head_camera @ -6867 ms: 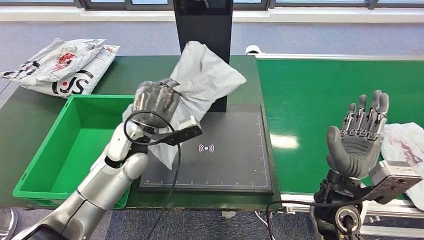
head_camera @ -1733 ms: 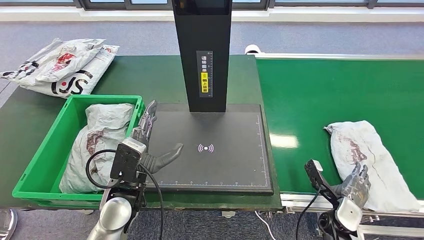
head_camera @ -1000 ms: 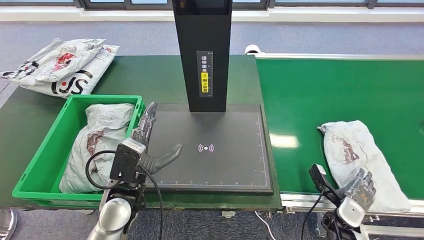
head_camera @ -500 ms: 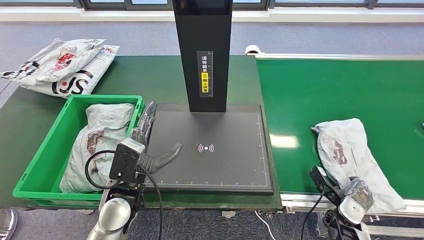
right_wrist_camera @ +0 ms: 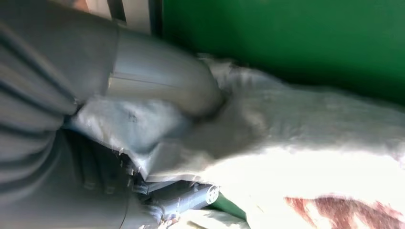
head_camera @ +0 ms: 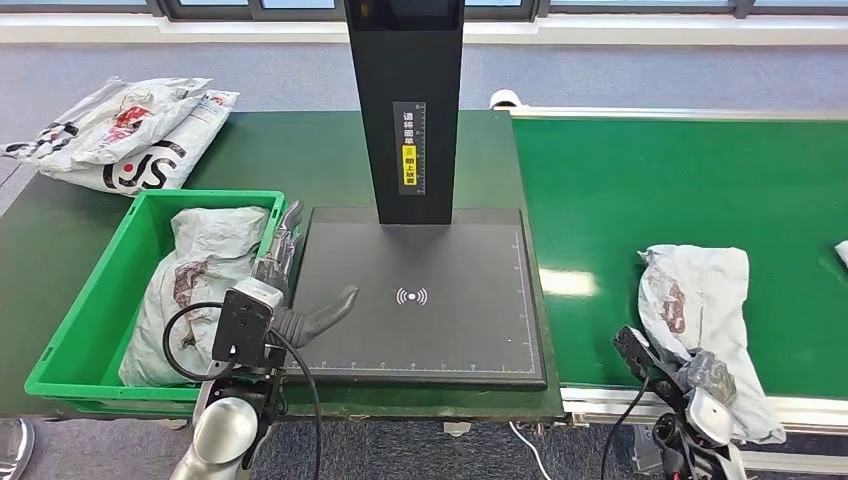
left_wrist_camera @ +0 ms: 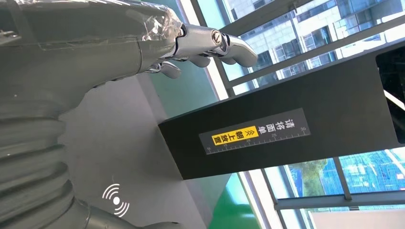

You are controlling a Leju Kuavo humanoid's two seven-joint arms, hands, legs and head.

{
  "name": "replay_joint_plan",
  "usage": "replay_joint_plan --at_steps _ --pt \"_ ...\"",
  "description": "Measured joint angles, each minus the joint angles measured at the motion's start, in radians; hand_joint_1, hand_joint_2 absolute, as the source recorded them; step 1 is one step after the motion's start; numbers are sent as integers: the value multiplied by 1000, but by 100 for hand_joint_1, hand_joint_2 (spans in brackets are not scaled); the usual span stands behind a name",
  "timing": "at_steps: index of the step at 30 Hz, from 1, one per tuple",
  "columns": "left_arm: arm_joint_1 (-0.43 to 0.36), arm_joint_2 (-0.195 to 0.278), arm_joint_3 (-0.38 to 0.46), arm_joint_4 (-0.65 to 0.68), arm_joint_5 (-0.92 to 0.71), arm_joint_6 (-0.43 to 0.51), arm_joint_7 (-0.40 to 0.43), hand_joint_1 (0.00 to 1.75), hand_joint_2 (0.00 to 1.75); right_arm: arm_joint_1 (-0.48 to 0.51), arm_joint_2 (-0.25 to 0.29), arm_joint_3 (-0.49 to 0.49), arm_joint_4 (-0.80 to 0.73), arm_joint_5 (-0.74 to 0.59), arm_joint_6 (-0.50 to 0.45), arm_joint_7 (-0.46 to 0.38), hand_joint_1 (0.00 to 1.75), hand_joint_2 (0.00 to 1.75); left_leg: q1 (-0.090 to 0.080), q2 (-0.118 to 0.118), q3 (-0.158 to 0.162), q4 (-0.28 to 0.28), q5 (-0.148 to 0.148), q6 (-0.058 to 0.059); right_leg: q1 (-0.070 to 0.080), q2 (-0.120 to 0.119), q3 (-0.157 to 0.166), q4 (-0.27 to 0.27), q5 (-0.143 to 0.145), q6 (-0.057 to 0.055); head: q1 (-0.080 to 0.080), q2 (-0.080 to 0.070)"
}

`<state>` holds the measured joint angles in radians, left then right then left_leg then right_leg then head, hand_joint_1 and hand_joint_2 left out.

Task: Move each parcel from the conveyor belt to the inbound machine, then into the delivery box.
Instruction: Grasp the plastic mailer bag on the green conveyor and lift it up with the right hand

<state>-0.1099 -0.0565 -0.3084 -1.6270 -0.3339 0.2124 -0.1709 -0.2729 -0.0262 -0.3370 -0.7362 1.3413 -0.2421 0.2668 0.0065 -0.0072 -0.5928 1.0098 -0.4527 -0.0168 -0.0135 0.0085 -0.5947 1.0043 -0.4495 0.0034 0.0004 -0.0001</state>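
Now right hand grips parcel at conveyor belt edge — left hand spread.

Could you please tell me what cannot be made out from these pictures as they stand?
- The right hand on the conveyor parcel: head view shows it small at the belt edge, the right wrist view is blurred, so fingers underneath stay hidden.
- The parcel's label: too small, crumpled.
- A white object on the conveyor belt: cut off by the head view's edge.
- The green box parcel: lower end hidden by the left hand.
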Motion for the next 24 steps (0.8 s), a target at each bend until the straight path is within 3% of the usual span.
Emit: replay_joint_plan --at_steps 5,12,19,24 --pt "30 1 17 -27 -17 10 -3 0 175 105 77 85 -367 -154 -4 -84 175 175 0 0 -1 0 0 0 0 0 -2 0 0 0 0 0" --pt "35 0 20 -33 -17 11 -26 0 175 135 95 268 -733 -262 -110 -209 175 175 0 0 -1 0 1 0 0 0 -2 0 0 -1 0 0" --pt "-11 -15 20 -16 -14 -11 -32 0 175 121 95 438 -887 -318 -99 -256 175 175 0 0 -1 0 1 0 0 0 -2 0 0 0 0 0" --pt "-51 -16 20 9 6 -25 -46 0 175 111 88 552 -897 -308 13 -265 175 175 0 0 -1 0 1 0 0 0 -2 0 0 0 0 0"
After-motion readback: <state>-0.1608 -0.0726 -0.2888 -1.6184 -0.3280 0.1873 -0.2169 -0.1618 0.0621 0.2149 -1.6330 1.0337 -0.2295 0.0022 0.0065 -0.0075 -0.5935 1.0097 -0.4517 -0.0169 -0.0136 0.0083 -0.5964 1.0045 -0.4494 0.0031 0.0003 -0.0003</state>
